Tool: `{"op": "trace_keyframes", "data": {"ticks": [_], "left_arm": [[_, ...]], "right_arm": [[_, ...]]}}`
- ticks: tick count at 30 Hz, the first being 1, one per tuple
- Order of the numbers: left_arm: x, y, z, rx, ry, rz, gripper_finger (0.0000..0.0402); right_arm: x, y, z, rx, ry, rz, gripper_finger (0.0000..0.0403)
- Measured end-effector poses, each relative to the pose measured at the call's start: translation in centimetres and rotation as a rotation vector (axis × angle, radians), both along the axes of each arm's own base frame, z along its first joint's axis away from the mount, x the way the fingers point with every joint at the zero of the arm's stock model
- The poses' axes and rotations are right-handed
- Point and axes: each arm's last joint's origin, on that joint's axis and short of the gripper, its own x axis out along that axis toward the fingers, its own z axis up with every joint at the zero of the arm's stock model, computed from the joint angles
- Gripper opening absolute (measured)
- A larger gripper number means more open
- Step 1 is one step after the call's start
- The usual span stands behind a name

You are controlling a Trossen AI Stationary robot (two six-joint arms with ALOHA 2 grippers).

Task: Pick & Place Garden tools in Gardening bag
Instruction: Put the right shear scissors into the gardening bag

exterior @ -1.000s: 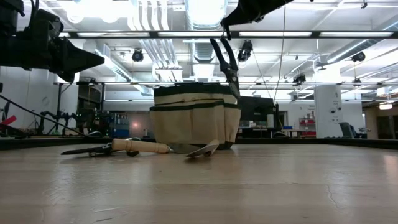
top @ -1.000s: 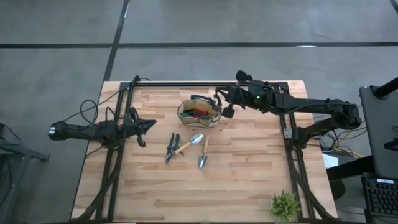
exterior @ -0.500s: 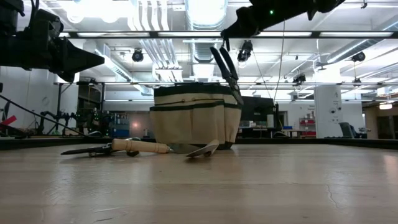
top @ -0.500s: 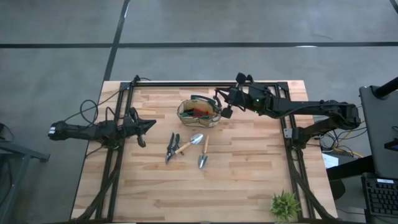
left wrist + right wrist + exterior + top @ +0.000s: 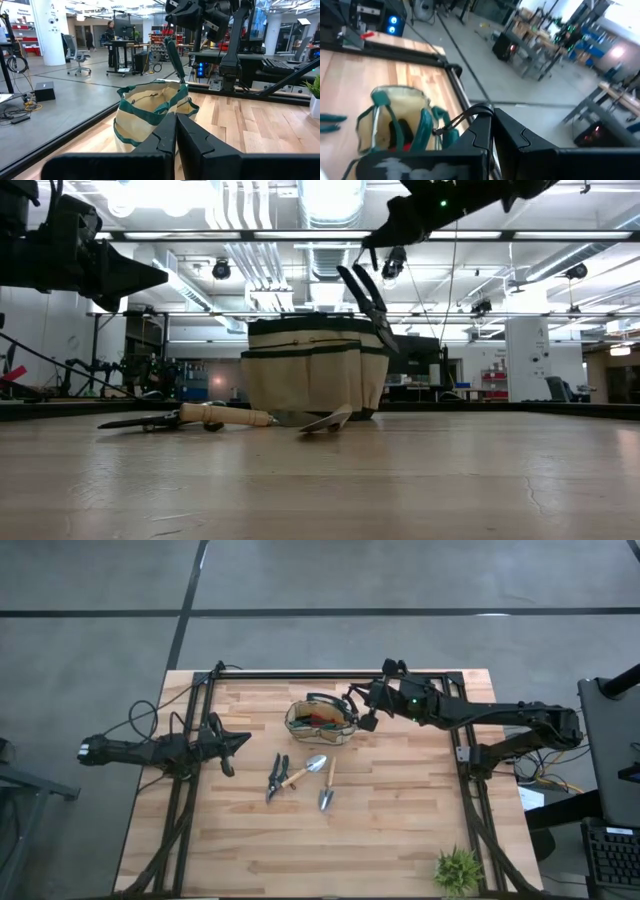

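- High view: the right tool (image 5: 358, 712) hangs at the right rim of the bag (image 5: 320, 721), which stands toward the far middle of the desk (image 5: 400, 830).
- Its fingers are closed on a pair of dark-handled shears (image 5: 367, 298), tilted, the tip dipping at the bag's rim in the low view.
- Something red (image 5: 322, 721) lies inside the bag.
- Near the bag, toward the front, lie another pair of shears (image 5: 275, 775) and two wooden-handled trowels (image 5: 305, 771), (image 5: 328, 788), close together.
- The left tool (image 5: 238, 741) waits at the desk's left side, fingers almost together, holding nothing.
- A small plant (image 5: 457, 869) stands at the front right corner.
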Motion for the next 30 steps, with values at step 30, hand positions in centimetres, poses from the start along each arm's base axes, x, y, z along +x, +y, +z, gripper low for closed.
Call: {"op": "trace_keyframes", "data": {"ticks": [30], "left_arm": [[0.0,0.0,0.0,0.0,0.0,-0.001,0.0016]], "right_arm": [[-2.1,0.7,2.1,0.131,0.056,-0.026,0.0008]]}}
